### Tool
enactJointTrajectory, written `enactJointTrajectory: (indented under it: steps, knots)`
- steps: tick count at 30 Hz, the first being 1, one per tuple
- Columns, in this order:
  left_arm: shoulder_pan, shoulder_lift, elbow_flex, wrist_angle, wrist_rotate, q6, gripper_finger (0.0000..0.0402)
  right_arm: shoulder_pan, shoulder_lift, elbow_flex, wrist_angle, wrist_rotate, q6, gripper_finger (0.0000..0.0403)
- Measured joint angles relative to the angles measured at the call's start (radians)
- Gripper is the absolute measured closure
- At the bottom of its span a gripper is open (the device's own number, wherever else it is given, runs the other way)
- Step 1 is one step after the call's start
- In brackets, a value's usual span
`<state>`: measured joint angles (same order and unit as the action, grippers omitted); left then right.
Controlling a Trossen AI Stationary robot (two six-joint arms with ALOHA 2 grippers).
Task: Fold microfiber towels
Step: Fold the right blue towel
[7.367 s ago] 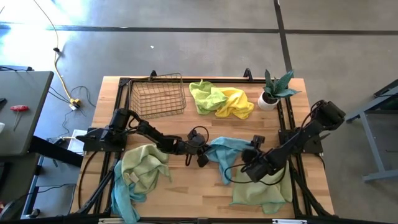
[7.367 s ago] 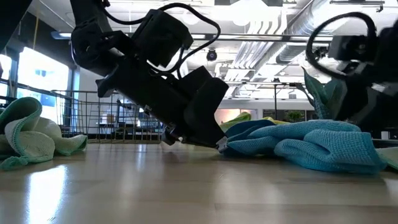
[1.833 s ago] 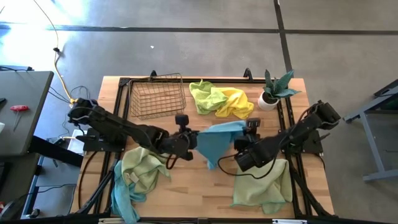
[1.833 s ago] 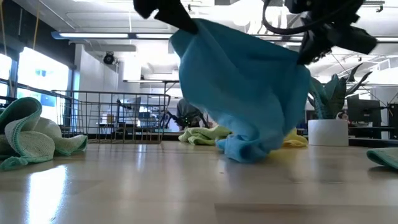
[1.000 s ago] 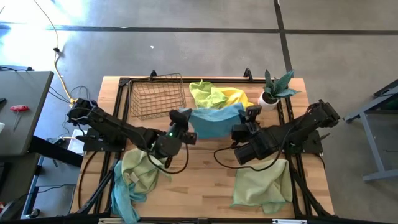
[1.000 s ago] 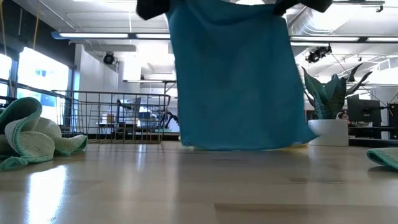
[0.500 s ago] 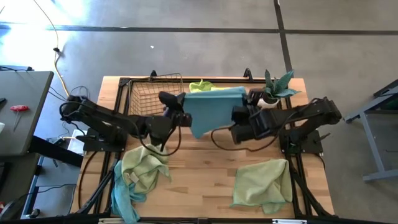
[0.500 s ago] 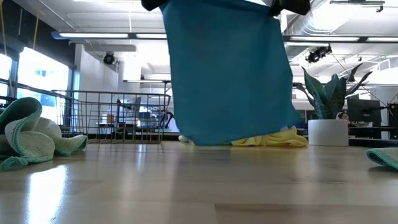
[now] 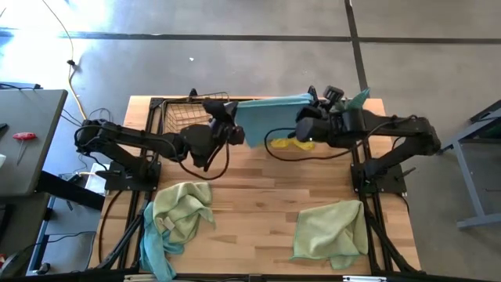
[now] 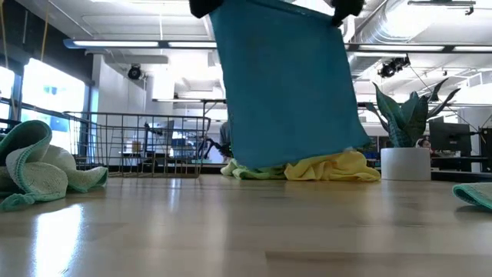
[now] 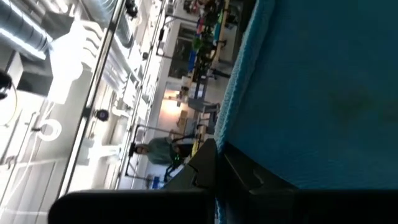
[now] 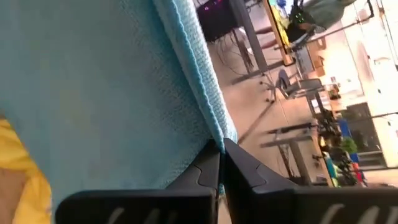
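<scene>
blue towel (image 9: 270,117) held up flat beside the wire basket (image 9: 188,116)
left gripper (image 9: 232,133) and right gripper (image 9: 307,130) each pinch a top corner; the yellow towel (image 10: 334,166) lies below it.

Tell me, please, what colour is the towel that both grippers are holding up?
The towel is plain light blue-teal, best seen in the low view.

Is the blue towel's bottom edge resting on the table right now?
No: in the low view the blue towel hangs with its lower edge clear above the wooden table, in front of the yellow towel.
</scene>
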<state>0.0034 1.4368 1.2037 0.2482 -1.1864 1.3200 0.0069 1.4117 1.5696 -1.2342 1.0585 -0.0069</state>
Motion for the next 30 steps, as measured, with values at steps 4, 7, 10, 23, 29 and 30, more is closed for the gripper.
enactJointTrajectory:
  steps: [4,7,10,23,29,30]
  knots:
    - [0.003,-0.001,0.0,0.003,-0.026,0.001,0.0401,-0.03,0.0,0.0,0.064,-0.116,-0.017,0.0403]
    - [0.001,-0.001,0.0,0.003,-0.039,0.001,0.0401,-0.05,0.0,0.0,0.053,-0.246,0.007,0.0403]
    - [0.0,-0.001,0.0,0.003,-0.041,0.001,0.0401,-0.062,0.0,0.0,0.057,-0.335,-0.007,0.0403]
    - [0.033,0.0,0.0,-0.078,-0.04,-0.082,0.0401,-0.198,-0.038,-0.001,0.203,-0.608,-0.118,0.0403]
    - [0.033,0.0,0.0,-0.212,-0.033,-0.188,0.0401,-0.199,-0.041,-0.001,0.164,-0.796,-0.124,0.0403]
    - [0.031,0.0,0.0,-0.236,-0.024,-0.215,0.0401,-0.199,-0.041,-0.001,0.149,-0.841,-0.12,0.0403]
